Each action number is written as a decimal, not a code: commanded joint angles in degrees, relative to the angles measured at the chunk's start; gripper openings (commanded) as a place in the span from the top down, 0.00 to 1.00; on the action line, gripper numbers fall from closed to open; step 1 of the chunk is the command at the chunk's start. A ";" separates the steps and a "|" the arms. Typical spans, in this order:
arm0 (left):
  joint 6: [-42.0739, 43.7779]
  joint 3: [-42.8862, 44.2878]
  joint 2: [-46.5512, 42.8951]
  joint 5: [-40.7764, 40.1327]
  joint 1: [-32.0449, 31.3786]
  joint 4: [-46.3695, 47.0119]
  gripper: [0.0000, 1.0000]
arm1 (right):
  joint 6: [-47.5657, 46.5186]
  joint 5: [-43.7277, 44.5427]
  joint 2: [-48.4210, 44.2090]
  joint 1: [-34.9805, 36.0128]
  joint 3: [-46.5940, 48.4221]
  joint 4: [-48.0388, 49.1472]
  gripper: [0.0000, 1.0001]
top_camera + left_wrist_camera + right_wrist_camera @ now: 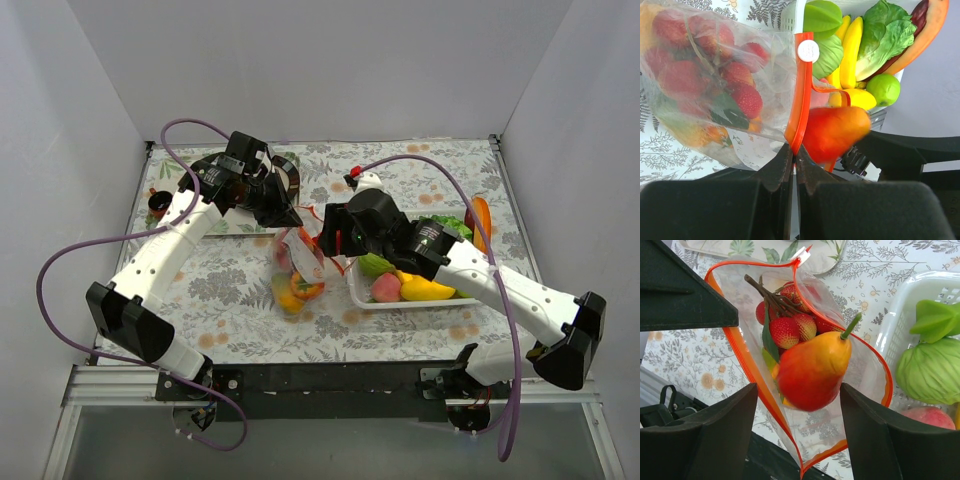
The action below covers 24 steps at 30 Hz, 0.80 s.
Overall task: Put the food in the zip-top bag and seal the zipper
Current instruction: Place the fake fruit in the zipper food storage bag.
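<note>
The clear zip-top bag [298, 272] hangs open at table centre, left of the white basket. My left gripper [794, 150] is shut on the bag's orange-red zipper strip [802, 90] and holds that edge up; it also shows in the top view [288, 212]. My right gripper [798, 388] is open over the bag's mouth [740, 355]. A red-yellow toy pear [812, 370] is between its fingers with a gap on each side, inside the orange rim. Strawberries [790, 327] and other fruit lie deeper in the bag. The pear also shows in the left wrist view [835, 132].
The white basket [356, 298] right of the bag holds a green cabbage [927, 375], lettuce [885, 37], bananas [852, 47], a lime [883, 89] and a peach [386, 288]. An orange piece [481, 220] leans over the basket's right edge. A small dark object [158, 205] sits far left. White walls enclose the table.
</note>
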 commanded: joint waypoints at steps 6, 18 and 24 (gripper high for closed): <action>0.85 2.49 -1.68 0.24 -0.23 0.06 1.00 | -4.36 -1.20 2.28 0.24 5.15 -0.46 0.20; -0.03 1.87 -1.15 -2.84 -0.23 -0.21 1.00 | -4.81 8.73 -9.92 -9.32 2.44 -13.71 0.20; 0.15 2.40 -1.15 -3.45 -0.23 -0.47 1.00 | 2.82 10.40 -20.37 -17.14 -10.82 -19.00 0.18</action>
